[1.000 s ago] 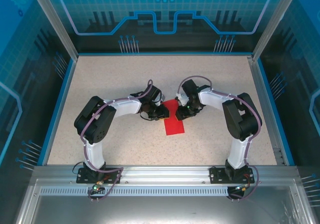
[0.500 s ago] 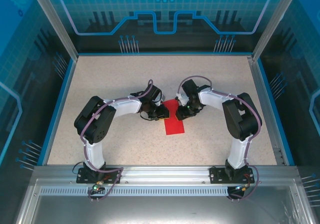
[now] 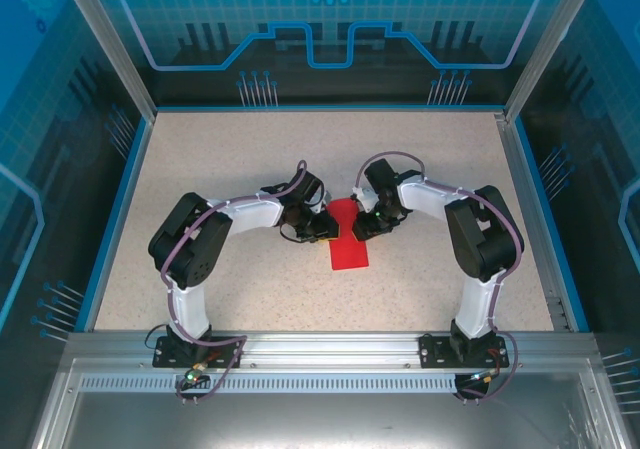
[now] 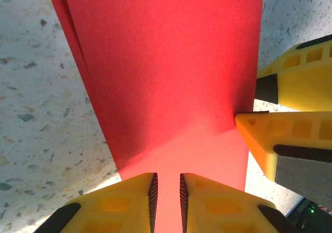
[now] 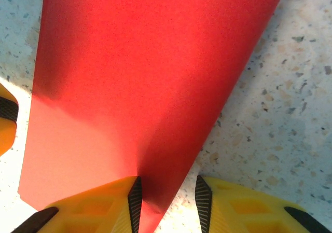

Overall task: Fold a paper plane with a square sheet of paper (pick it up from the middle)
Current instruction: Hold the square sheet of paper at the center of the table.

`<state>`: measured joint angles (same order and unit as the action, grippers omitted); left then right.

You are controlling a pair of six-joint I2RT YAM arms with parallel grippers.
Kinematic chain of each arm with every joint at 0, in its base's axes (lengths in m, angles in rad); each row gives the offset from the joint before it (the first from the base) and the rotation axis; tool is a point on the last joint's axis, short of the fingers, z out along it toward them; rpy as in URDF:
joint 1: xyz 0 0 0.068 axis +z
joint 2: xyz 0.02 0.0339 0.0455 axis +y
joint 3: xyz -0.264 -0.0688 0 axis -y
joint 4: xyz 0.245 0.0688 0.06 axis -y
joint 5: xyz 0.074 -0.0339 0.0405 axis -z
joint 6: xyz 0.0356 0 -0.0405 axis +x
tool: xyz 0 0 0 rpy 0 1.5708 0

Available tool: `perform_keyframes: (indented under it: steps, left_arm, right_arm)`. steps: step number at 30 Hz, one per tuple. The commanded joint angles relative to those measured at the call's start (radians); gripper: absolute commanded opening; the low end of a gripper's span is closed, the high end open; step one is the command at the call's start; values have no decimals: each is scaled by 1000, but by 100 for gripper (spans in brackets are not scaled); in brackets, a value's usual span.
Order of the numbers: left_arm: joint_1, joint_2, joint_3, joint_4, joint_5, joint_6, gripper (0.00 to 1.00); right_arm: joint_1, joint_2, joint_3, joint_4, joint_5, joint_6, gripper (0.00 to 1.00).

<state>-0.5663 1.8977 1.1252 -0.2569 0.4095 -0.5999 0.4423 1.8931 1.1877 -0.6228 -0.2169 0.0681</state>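
While the left pincer (image 4: 168, 191) and right pincer (image 5: 167, 202) each stand open at it, the folded paper (image 3: 348, 241) apparently runs near-to-far.

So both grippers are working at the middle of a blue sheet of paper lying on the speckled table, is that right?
Not quite: the sheet of paper is bright red, not blue, as the top external view shows. The rest holds: the left gripper and right gripper are both at its middle, and it lies on the speckled table.

One camera looks down overhead; both wrist cameras closely share the red paper (image 4: 171, 87).
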Motion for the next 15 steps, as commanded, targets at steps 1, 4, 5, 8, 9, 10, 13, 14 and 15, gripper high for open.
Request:
perform_keyframes:
  steps: [1, 4, 5, 8, 9, 10, 13, 14, 15]
  left_arm:
    - [-10, 6, 27, -26, 31, 20, 22]
    - [-9, 4, 28, -30, 34, 21, 22]
    - [-10, 4, 30, -31, 33, 21, 22]
    - [-10, 9, 28, -31, 35, 21, 21]
    - [-11, 11, 29, -30, 35, 21, 21]
    - [-10, 12, 29, -29, 35, 20, 21]
    - [-13, 17, 33, -30, 36, 23, 21]
    - [-14, 19, 33, -31, 35, 26, 21]
    - [-14, 21, 33, -35, 33, 26, 21]
  right_arm:
    - [-13, 29, 12, -40, 0, -36, 37]
    - [-13, 33, 13, -43, 1, -41, 37]
    - [-13, 33, 13, -42, 1, -42, 37]
    - [-13, 34, 15, -41, 2, -35, 37]
    - [-14, 34, 15, -39, 3, -33, 37]
    - [-14, 35, 13, -37, 0, -33, 37]
    - [-13, 38, 11, -38, 1, -36, 37]
    - [-13, 39, 12, -38, 1, -34, 37]
    - [-13, 39, 12, -38, 2, -34, 37]
